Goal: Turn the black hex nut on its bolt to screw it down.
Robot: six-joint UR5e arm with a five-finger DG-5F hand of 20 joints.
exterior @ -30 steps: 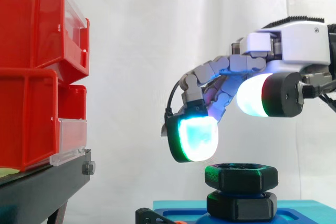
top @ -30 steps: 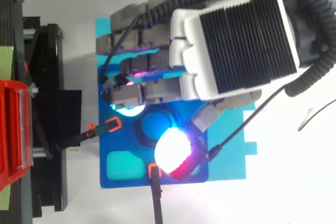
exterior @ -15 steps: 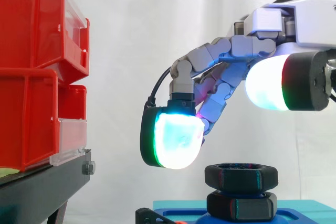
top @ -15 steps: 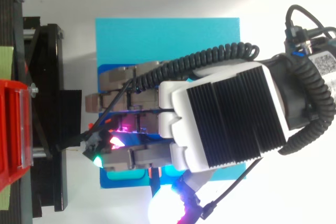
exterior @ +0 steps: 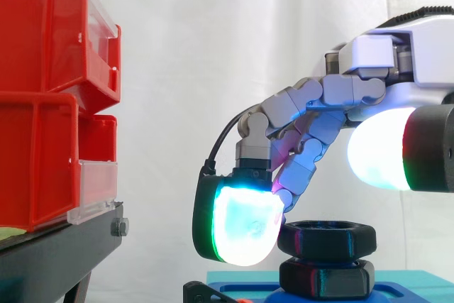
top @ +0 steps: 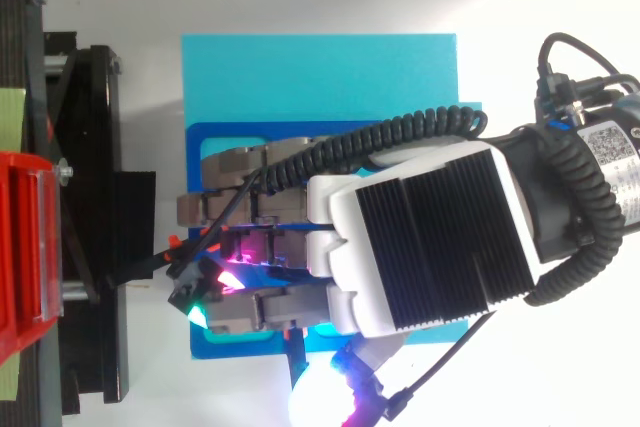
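Note:
The black hex nut (exterior: 326, 238) sits on its bolt above a second black hex piece (exterior: 326, 279), on a blue fixture plate (exterior: 404, 283) (top: 200, 142). My hand (exterior: 397, 69) (top: 430, 237) reaches in from the right and hangs over the nut, which it hides in the top view. Its fingers bend downward. One glowing white-green fingertip pad (exterior: 241, 228) hangs beside the nut's left side, on the camera's side of it. A thinner finger (exterior: 292, 193) comes down to the nut's top left edge. The thumb pad (exterior: 386, 150) stays high at the right, well off the nut.
Stacked red bins (exterior: 42, 104) (top: 20, 247) stand on a black stand (exterior: 57, 253) (top: 90, 147) at the left. The fixture lies on a cyan sheet (top: 300, 77). A black clamp arm with an orange tip (top: 175, 241) reaches onto the plate's left edge.
The hand moved sideways over the nut, then came down. Its leading fingertip pad dropped from above the nut to level with its left side.

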